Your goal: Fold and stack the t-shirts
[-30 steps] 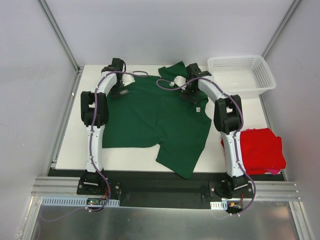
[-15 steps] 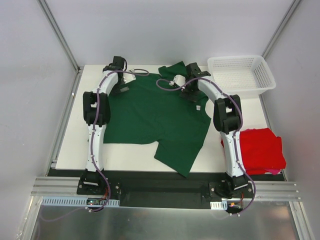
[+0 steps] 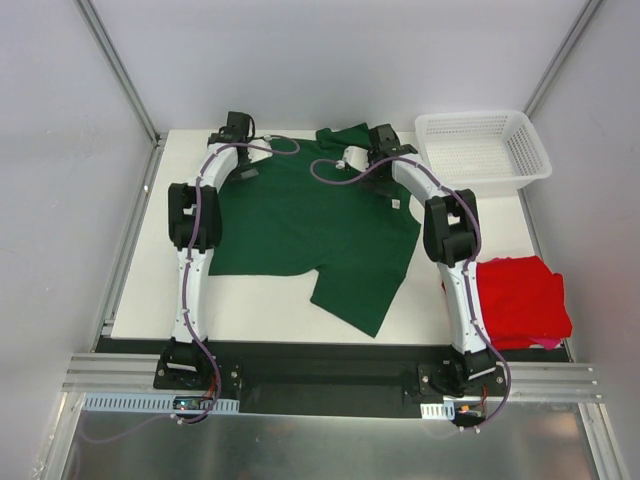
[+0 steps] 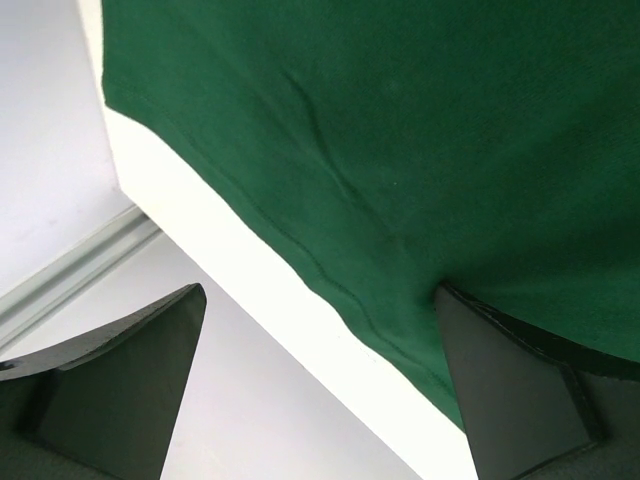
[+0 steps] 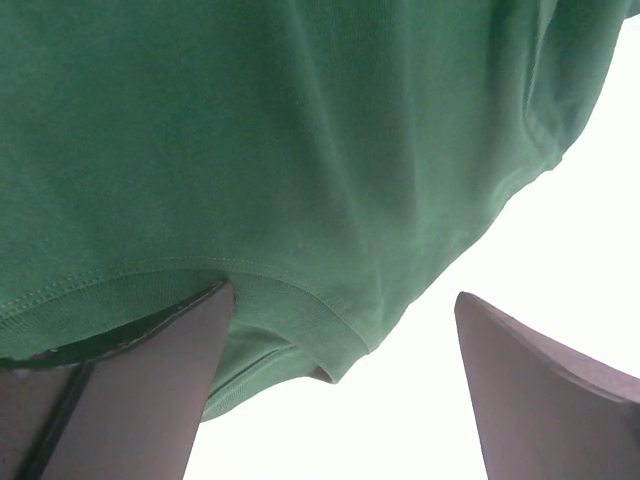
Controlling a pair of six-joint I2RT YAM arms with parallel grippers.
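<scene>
A plain dark green t-shirt (image 3: pixel 300 220) and a plain bright red t-shirt (image 3: pixel 520 300); the counter (image 3: pixel 260 310) is white, the mesh basket (image 3: pixel 500 172) white, the left arm (image 3: pixel 188 275) and right arm (image 3: pixel 462 300) white with black joints.

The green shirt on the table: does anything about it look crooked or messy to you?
Yes. The green t-shirt lies spread but askew: its near part kinks off toward the right at an angle, and a flap pokes out at the far edge. To its right, the red t-shirt sits crumpled at the table's near right corner.
</scene>
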